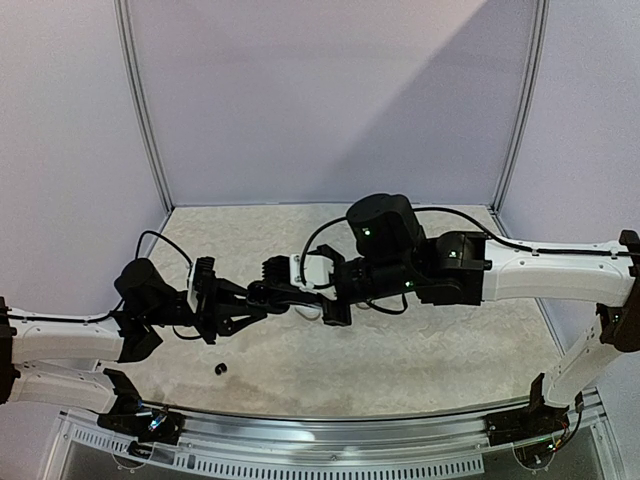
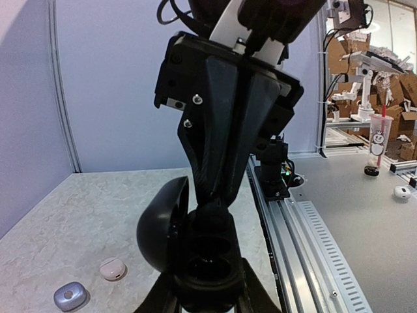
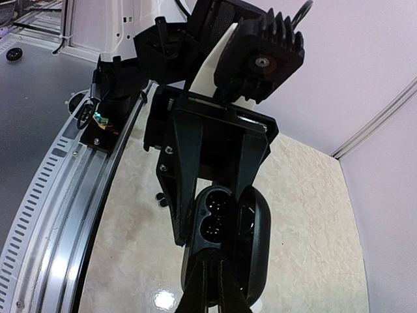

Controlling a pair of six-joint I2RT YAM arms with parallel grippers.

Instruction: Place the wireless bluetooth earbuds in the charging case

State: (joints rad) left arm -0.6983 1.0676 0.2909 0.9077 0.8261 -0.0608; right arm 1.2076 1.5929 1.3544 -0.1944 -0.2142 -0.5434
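Down at the pinched tips of your right gripper sits the open charging case. Those jaws are closed tight against its upper face, and whether they pinch anything, you can't tell. Your left gripper is clamped on the case body from the side, holding it up off the table. The lid is swung aside, which looks meant to offer the open face straight to the right fingertips, so one hand steadies while the other seats. One small black earbud lies loose on the table, just base-side of the left gripper. Out beyond that gripper rest a white case and a bluish-grey case, neither touched.
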